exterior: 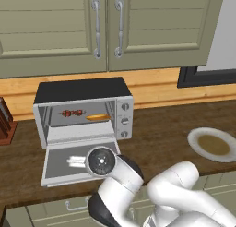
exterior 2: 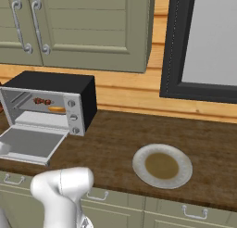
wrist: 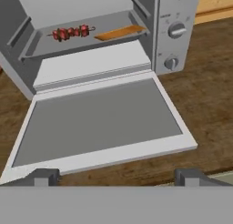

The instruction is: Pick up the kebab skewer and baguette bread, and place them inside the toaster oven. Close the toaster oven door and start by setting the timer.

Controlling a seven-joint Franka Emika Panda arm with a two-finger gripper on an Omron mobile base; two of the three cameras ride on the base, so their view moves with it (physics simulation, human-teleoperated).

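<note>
Two fingers (wrist: 45, 176) spread wide, seemingly empty, above the toaster oven door (wrist: 102, 123)

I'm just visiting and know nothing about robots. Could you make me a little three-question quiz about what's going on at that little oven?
1. True or false: the thin skewer of dark red meat chunks and the golden-orange baguette piece both lie inside the boxy silver-grey toaster oven.
2. How does the oven's glass-fronted drop-down door stand? A) shut B) folded down open C) half raised
3. Fill in: the two-finger gripper hovers by the door's front edge with its jaws ____.

Key:
1. True; they lie side by side on the upper rack.
2. B
3. open, holding nothing.
</note>
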